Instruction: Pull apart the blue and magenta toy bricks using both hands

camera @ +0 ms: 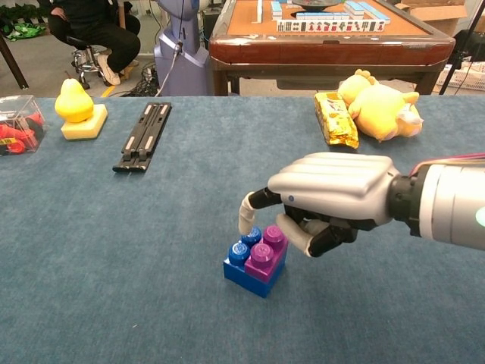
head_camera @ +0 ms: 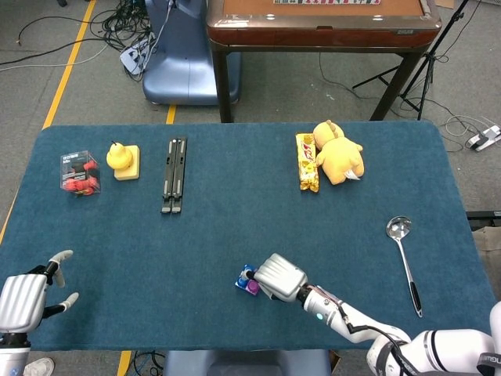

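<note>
Joined blue and magenta bricks [camera: 256,263]: sitting well in front of the snack packet [camera: 336,118]. Likely light, rigid, slick plastic; gripping opposite side walls seems best. Right hand [camera: 326,201]: hovering just above, fingers apart, holding nothing. Left hand [head_camera: 23,299]: idling far left, fingers spread.

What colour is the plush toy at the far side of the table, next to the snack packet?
The plush toy is yellow, clearest in the chest view.

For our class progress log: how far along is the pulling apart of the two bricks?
Done: nothing yet; the blue and magenta bricks sit joined on the table. In hand: the right hand is at their top, fingertips at the studs, no firm grip visible. Left: the left hand waits far off, open; gripping and pulling remain.
</note>
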You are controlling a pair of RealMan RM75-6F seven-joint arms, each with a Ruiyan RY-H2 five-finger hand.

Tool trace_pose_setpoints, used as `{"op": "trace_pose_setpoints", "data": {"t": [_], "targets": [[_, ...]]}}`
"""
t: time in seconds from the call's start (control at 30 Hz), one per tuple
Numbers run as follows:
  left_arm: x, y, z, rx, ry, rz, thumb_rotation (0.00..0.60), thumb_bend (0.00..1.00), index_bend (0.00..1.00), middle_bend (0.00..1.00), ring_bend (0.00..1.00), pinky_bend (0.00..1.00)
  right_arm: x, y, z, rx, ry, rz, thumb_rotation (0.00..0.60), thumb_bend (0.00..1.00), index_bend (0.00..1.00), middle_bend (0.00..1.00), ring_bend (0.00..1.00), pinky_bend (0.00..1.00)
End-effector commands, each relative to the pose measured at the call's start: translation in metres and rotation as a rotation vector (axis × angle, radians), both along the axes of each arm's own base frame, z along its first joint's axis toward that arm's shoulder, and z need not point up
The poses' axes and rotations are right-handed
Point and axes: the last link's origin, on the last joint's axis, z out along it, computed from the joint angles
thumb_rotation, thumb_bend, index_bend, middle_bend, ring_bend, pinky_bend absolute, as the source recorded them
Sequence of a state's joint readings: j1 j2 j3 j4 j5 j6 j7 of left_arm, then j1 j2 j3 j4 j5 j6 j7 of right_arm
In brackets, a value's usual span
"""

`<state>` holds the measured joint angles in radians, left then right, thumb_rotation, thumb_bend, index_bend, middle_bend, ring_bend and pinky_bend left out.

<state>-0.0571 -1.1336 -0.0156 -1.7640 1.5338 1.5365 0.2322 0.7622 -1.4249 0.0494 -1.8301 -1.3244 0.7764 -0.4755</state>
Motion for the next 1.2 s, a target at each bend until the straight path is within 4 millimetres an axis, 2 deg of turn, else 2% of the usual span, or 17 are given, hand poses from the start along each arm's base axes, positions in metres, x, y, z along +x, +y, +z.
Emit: {"op": "trace_pose_setpoints", "data": {"t": [0.03,0.77,1.2], "targets": [[-0.001,0.0,0.0,0.0,0.0,0.002,0.6,0.14,0.28,0.58,0.55,0.73,0.001,0.0,-0.002,0.007,-0.002,0.002,0.6,1.0,0.32,0.98,1.0,1.0],[-0.001,-0.002,0.002,0.009,-0.005,0.007,0.6,0.14,0.28,0.58,0.55,0.73,-0.01,0.008,-0.006,0.03,0.014,-0.025,0.6,1.0,0.32,0.98,1.0,1.0],[-0.001,-0.003,0.001,0.009,-0.007,0.009,0.6,0.14,0.28,0.58,0.55,0.73,-0.031,0.022,0.008,0.021,0.033,-0.062,0.6,1.0,0.32,0.98,1.0,1.0]]}}
